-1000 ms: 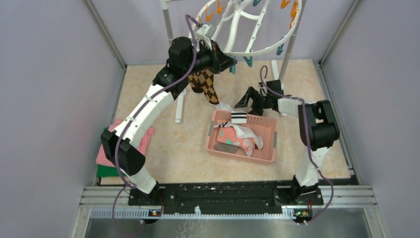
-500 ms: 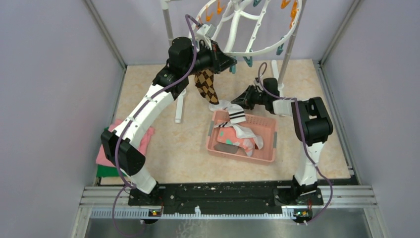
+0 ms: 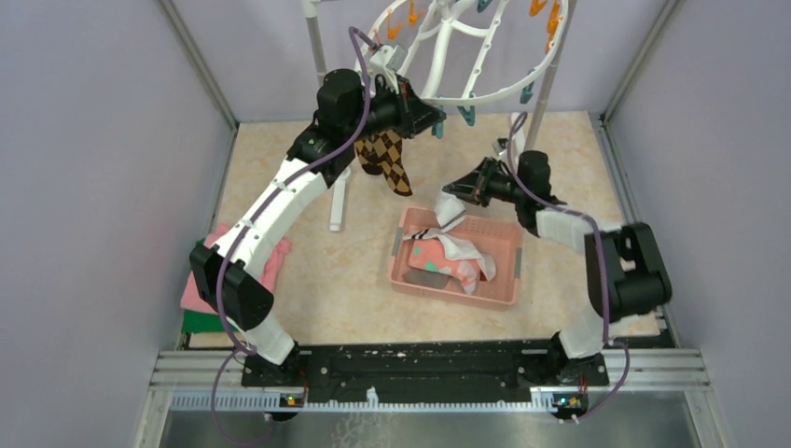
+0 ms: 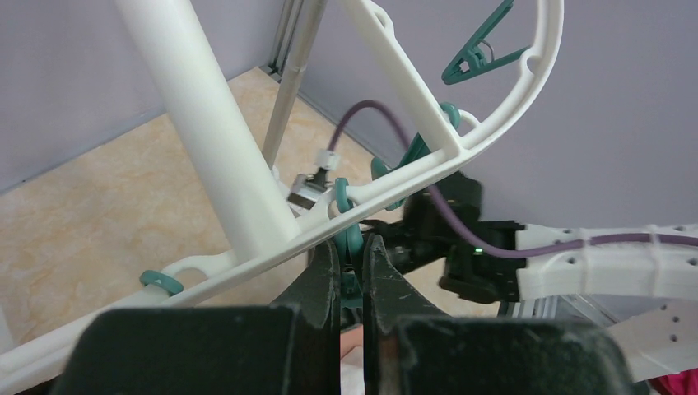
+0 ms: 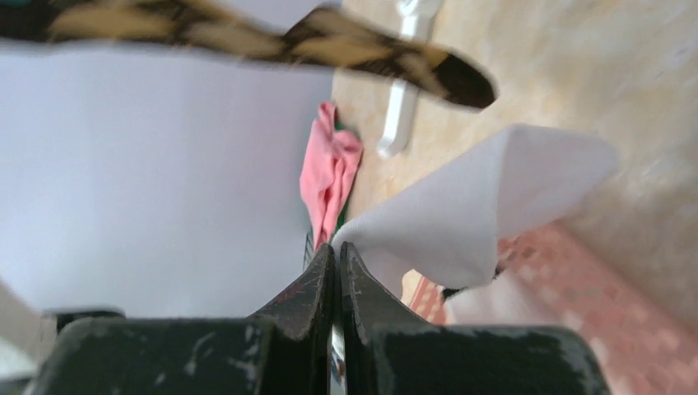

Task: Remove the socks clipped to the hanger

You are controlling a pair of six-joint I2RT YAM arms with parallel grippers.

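Observation:
The hanger (image 3: 488, 95) is a white oval ring with orange and teal clips, up at the back. My left gripper (image 3: 432, 115) is shut on a teal clip (image 4: 349, 243) under the ring's rim (image 4: 497, 123). A brown argyle sock (image 3: 386, 159) hangs just below that gripper. My right gripper (image 3: 456, 197) is shut on the edge of a white sock (image 5: 486, 202) with black cuff stripes (image 3: 447, 217); the sock trails down into the pink basket (image 3: 515, 263). The argyle sock (image 5: 370, 45) crosses the top of the right wrist view.
In the basket lie a pink spotted sock (image 3: 438, 257) and a grey one (image 3: 427, 278). Folded pink and green cloths (image 3: 200, 301) sit at the left wall. The rack's white post (image 3: 318, 51) and metal pole (image 3: 548, 86) stand at the back.
My right gripper was open a second ago; it has shut on the white sock and lifted its end. The left arm holds still.

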